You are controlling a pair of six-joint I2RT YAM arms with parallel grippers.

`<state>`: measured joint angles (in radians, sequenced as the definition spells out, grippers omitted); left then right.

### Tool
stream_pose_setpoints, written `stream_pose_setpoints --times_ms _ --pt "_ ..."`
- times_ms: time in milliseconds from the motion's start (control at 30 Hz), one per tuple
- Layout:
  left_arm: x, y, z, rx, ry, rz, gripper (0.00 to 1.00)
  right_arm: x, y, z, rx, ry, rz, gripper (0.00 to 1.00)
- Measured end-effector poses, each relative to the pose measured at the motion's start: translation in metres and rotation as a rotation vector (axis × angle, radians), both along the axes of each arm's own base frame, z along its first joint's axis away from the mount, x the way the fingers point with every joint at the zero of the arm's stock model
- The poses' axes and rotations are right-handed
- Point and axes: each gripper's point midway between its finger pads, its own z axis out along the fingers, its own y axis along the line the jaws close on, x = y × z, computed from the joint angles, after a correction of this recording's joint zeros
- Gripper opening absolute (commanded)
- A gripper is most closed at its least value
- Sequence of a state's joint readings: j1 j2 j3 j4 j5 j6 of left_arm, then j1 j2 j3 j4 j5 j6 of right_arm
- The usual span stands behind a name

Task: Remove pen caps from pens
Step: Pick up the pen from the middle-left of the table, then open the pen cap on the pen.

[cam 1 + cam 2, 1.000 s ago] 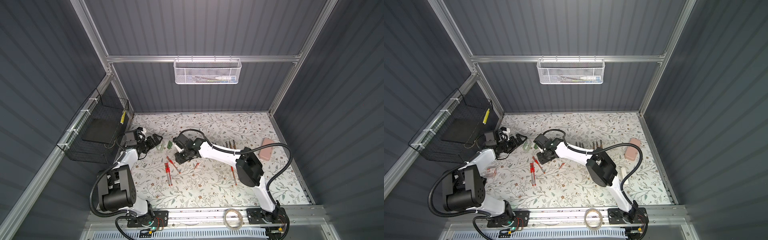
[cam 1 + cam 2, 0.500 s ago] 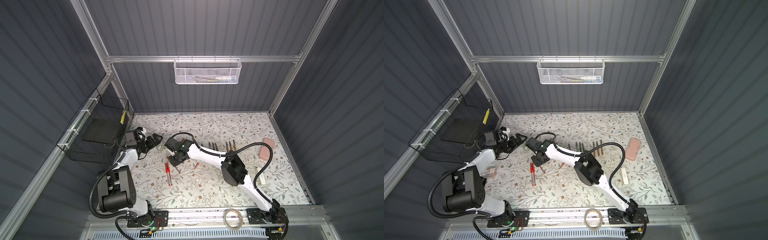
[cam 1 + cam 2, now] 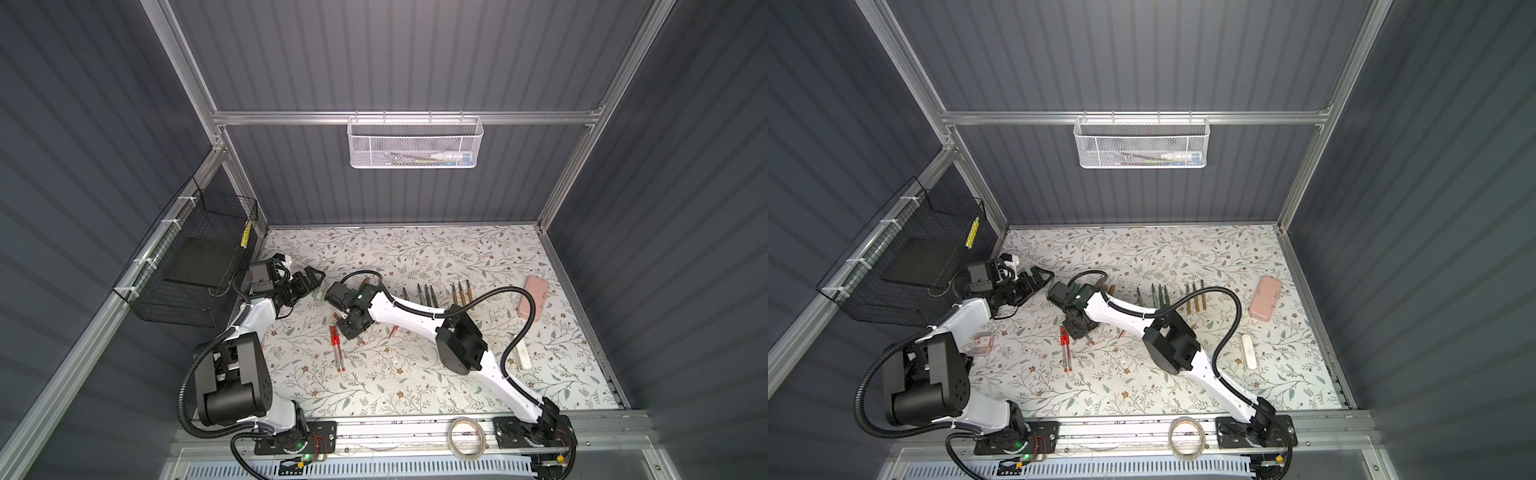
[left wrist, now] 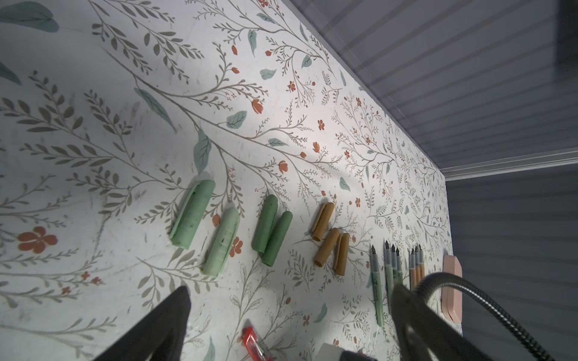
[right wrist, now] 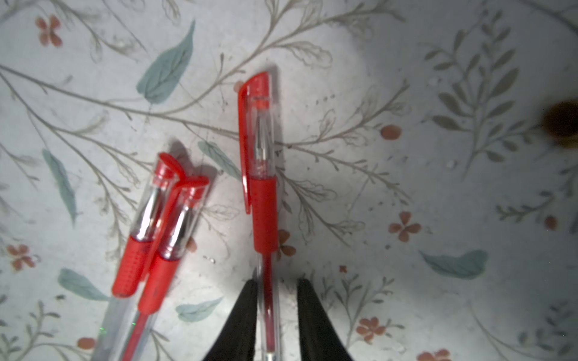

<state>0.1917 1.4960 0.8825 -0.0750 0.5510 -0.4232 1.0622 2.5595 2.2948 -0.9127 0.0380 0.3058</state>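
In the right wrist view, a red capped pen lies on the floral table with its cap pointing away. My right gripper straddles its clear barrel. One finger touches the barrel and a thin gap shows at the other. Two more capped red pens lie beside it. In both top views that gripper is low over the red pens. My left gripper is open and empty, near green caps and gold-brown caps. Uncapped green pens and gold-brown pens lie in a row.
A pink case and a white bar lie at the right. A tape roll sits on the front rail. A black wire basket hangs on the left wall and a white mesh basket on the back wall.
My right arm has moved down onto the red pens, and its jaws have narrowed round one pen's barrel. The left arm has not moved.
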Motion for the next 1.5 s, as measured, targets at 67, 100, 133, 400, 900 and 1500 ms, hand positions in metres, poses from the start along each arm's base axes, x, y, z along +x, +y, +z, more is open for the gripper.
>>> stream_pose_setpoints --times_ms 67,100,133,400,900,1500 --pt "0.0 0.0 0.0 -0.002 -0.001 -0.001 1.0 0.0 -0.005 0.0 -0.009 -0.01 -0.007 0.08" --pt "0.0 0.0 0.0 -0.002 -0.001 -0.001 1.0 -0.002 -0.01 0.0 -0.015 -0.01 -0.009 0.07" --pt "0.0 0.0 0.0 -0.004 0.0 0.0 1.0 -0.003 -0.013 0.001 -0.019 -0.01 -0.013 0.05" --pt "0.001 -0.006 0.006 -0.033 -0.02 -0.025 1.0 -0.005 -0.042 0.003 -0.047 -0.017 -0.045 0.0" --pt "-0.013 -0.087 0.037 -0.264 -0.137 -0.286 0.86 0.033 -0.06 0.104 0.199 -0.203 -0.171 0.0" --pt "-0.028 -0.128 0.06 -0.343 -0.198 -0.456 0.65 0.029 -0.054 0.127 0.322 -0.195 -0.183 0.0"
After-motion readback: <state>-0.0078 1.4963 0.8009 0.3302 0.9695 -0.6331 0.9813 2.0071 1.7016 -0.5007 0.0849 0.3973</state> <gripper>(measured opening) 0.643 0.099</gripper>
